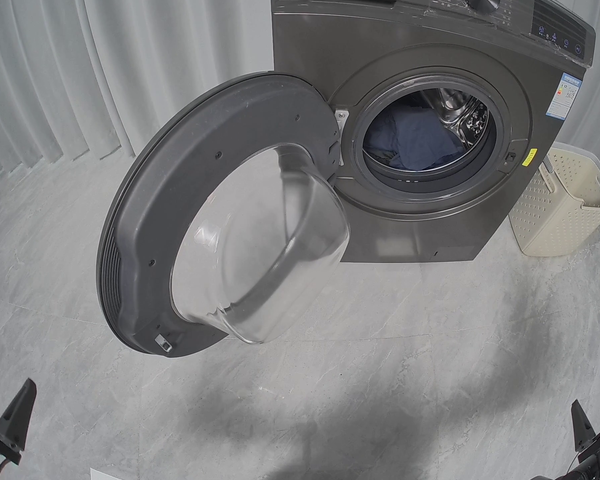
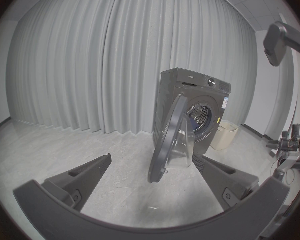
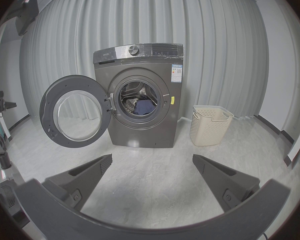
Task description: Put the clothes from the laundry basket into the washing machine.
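A grey washing machine (image 1: 447, 28) (image 3: 143, 64) (image 2: 176, 84) stands ahead with its round door (image 1: 200, 215) (image 3: 73, 112) (image 2: 171, 137) swung wide to its left. Dark blue clothes (image 1: 413, 143) (image 3: 144, 107) lie inside the drum. A cream perforated laundry basket (image 1: 560, 201) (image 3: 210, 125) (image 2: 226, 134) stands on the floor to the right of the machine; nothing shows above its rim. My left gripper (image 1: 3, 395) (image 2: 151, 160) hangs open low at the left, well back from the machine. My right gripper (image 1: 597, 408) (image 3: 151, 160) is open low at the right, holding nothing.
Pale curtains (image 1: 80, 55) hang behind the machine. Grey tiled floor (image 1: 353, 381) stretches between me and the machine. The open door juts out over the floor toward my left side. Stands and equipment (image 2: 290, 147) are off at the room's side.
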